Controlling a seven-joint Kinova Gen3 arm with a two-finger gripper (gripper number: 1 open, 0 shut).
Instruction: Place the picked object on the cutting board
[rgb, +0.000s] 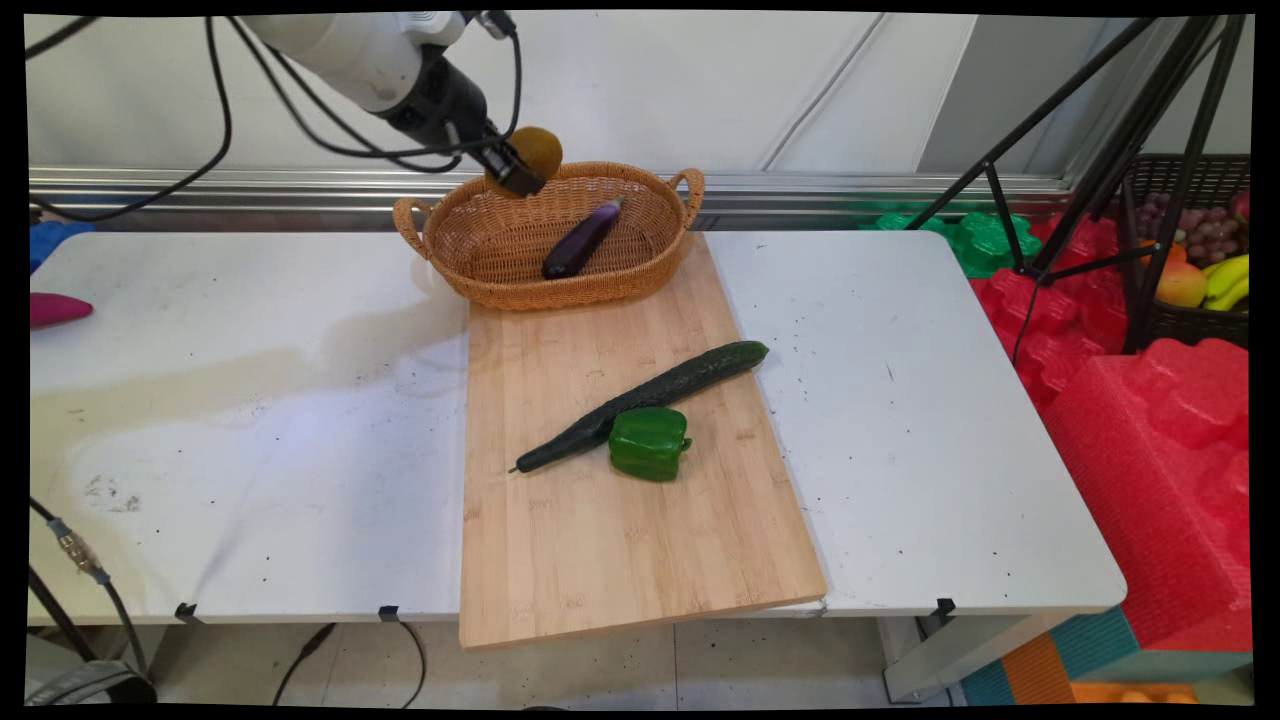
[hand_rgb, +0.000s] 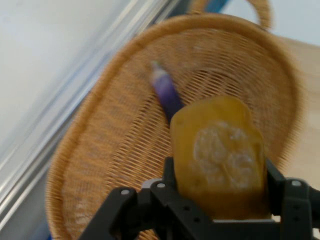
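My gripper (rgb: 525, 170) (hand_rgb: 218, 172) is shut on a brownish-yellow rounded fruit (rgb: 537, 150) (hand_rgb: 218, 150), held in the air above the back rim of a wicker basket (rgb: 480, 275) (hand_rgb: 110, 150). A purple eggplant (rgb: 582, 240) (hand_rgb: 167, 92) lies inside the basket. The basket stands at the far end of a wooden cutting board (rgb: 600, 520). On the board's middle lie a long dark cucumber (rgb: 640, 400) and a green bell pepper (rgb: 650, 443), touching each other.
A pink object (rgb: 55, 308) lies at the table's left edge and a blue thing (rgb: 50, 240) behind it. Red and green foam blocks (rgb: 1150, 420), a tripod (rgb: 1120, 150) and a crate of fruit (rgb: 1200, 260) stand to the right of the table.
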